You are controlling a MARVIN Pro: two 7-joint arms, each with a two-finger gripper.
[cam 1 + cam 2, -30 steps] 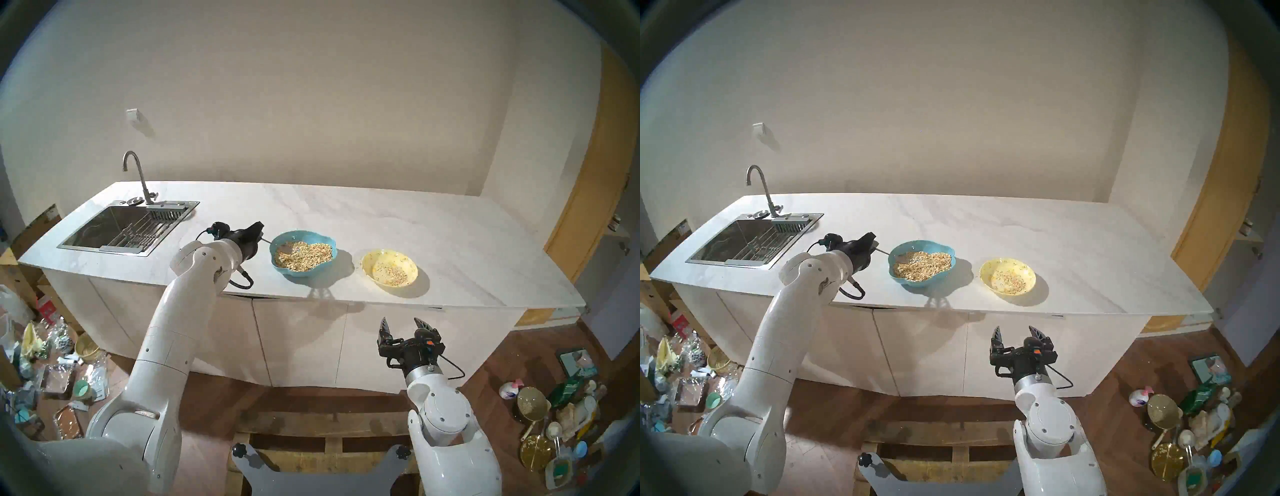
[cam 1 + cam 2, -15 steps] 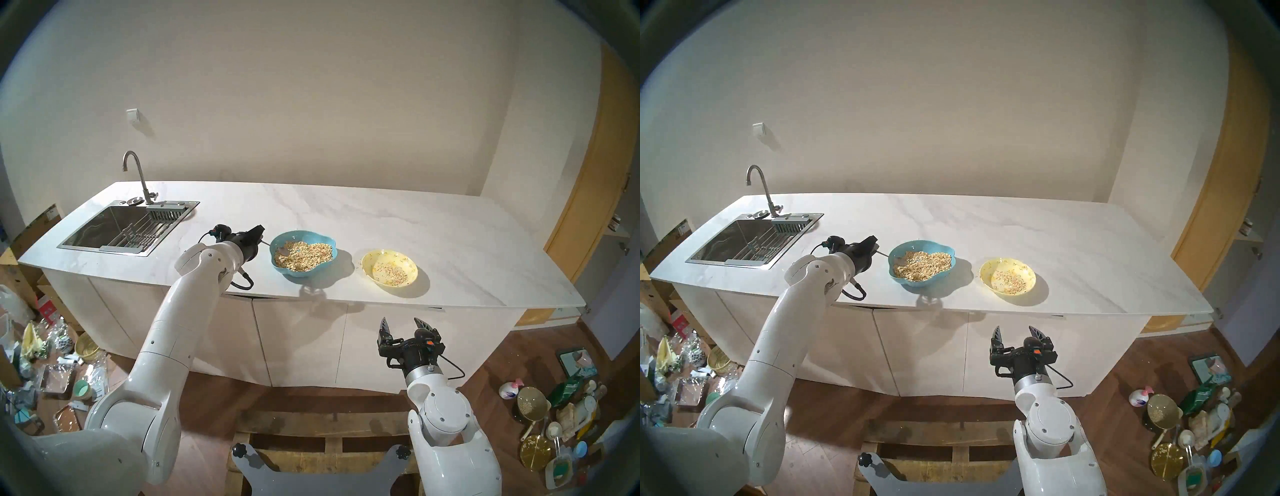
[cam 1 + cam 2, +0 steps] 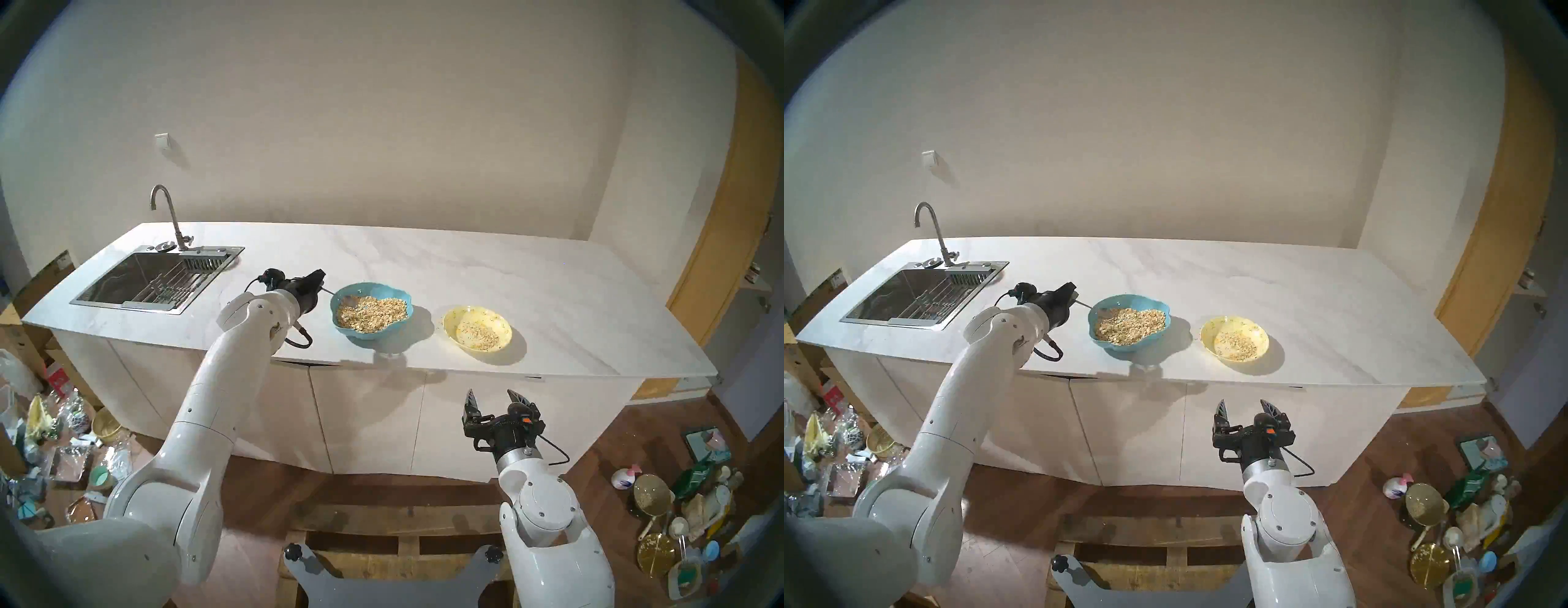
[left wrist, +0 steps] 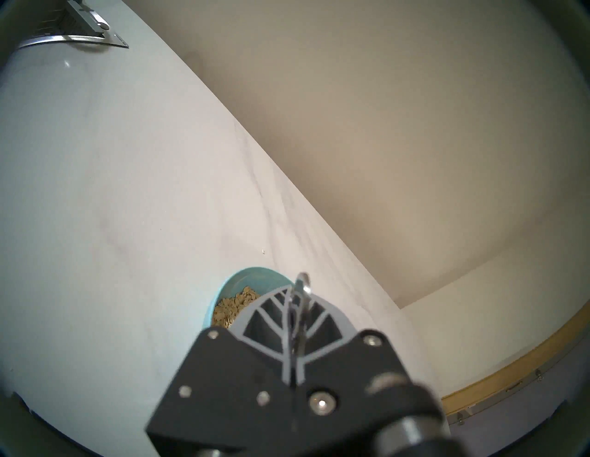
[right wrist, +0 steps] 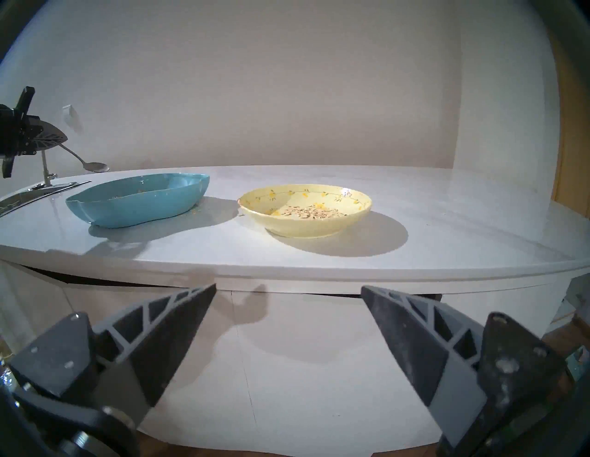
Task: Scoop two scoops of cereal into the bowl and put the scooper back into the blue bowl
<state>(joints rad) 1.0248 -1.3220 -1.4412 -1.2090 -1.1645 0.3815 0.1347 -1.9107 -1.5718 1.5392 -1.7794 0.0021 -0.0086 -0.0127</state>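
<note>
counter: long white marble-look counter [image 3: 424,263], steel sink [image 3: 157,278] at its left end; both bowls sit near the front edge, blue one left of yellow, apart.
blue bowl: deep turquoise-blue bowl w/ wavy scalloped rim [image 3: 396,327], holds the main heap of cereal, loose beige-tan oat-like flakes [image 3: 375,313].
bowl: shallow pale-yellow round dish w/ small floral marks [image 3: 452,316], already has a thin patch of flakes in its middle.
left gripper: [image 3: 319,283] just beside the blue bowl's left rim, fingers clamped together on the scooper handle (left wrist view shows the handle pinched betw. them).
right gripper: [image 3: 494,401] low in front of the counter, below its edge, well apart from both bowls; fingers spread apart, holding nothing.
scooper: slim shiny silver metal spoon [image 5: 92,166], head raised above the blue bowl's left side, clear of the rim in the right wrist view; can't tell if it carries flakes.
step: prob. betw. scoops, spoon over the source bowl; which scoop it is, can't tell.
next: dip head into the heap, level it, carry across to the yellow dish w/o tilting, tip there.
</note>
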